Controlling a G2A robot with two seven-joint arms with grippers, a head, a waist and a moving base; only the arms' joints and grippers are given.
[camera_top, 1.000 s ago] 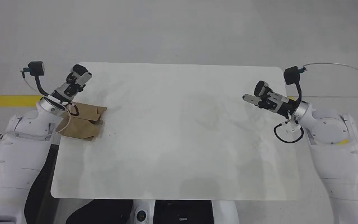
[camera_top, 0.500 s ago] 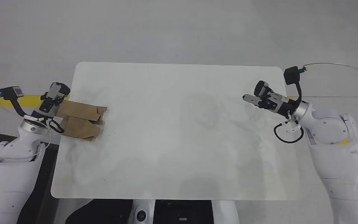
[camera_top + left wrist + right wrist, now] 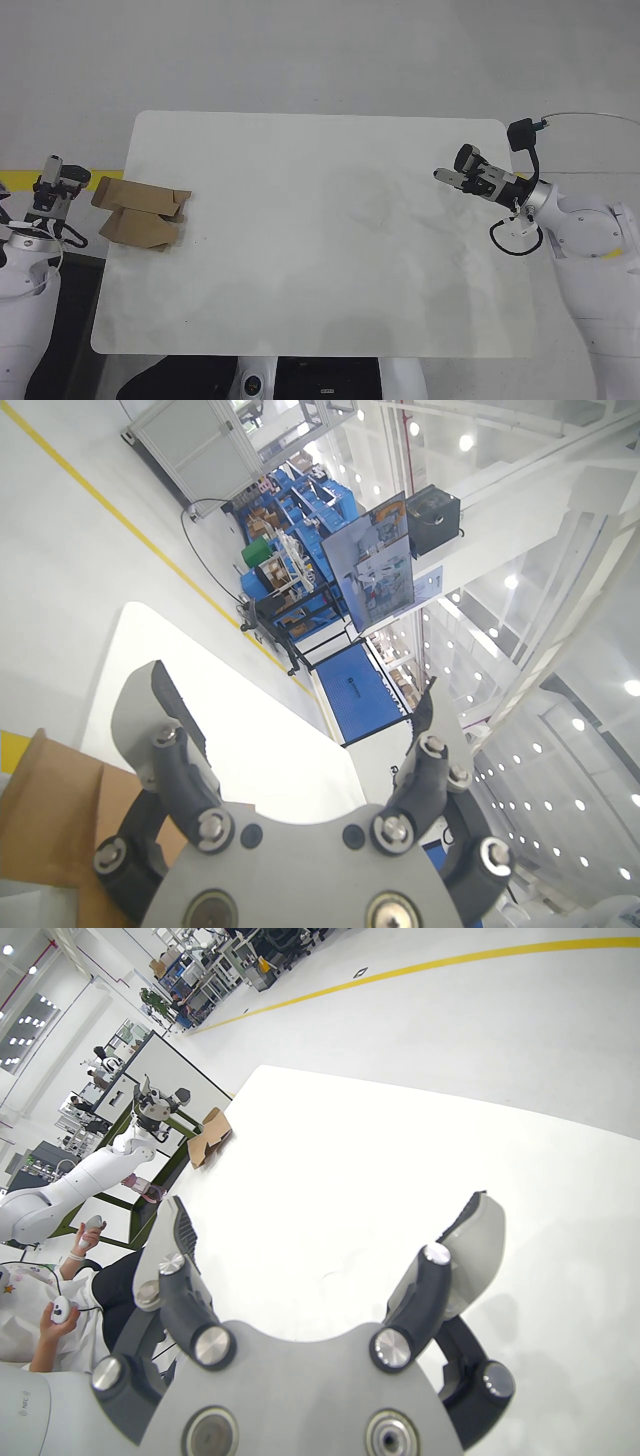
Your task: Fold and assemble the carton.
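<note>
A flat brown carton (image 3: 140,212) lies at the table's left edge, partly overhanging it; it also shows in the left wrist view (image 3: 55,800) and far off in the right wrist view (image 3: 210,1137). My left gripper (image 3: 58,176) is off the table to the left of the carton, open and empty (image 3: 292,700), pointing up and away. My right gripper (image 3: 447,177) hovers over the table's right side, open with nothing between its fingers (image 3: 325,1208). The left arm (image 3: 150,1103) is visible across the table in the right wrist view.
The white table (image 3: 320,240) is bare between the carton and the right gripper. A yellow floor line (image 3: 30,180) runs past the left side. A seated person (image 3: 60,1288) holding controllers is beyond the table's edge in the right wrist view.
The left arm has pulled back leftward off the table, away from the carton, which it covered before. The carton now lies uncovered. The right arm has not moved.
</note>
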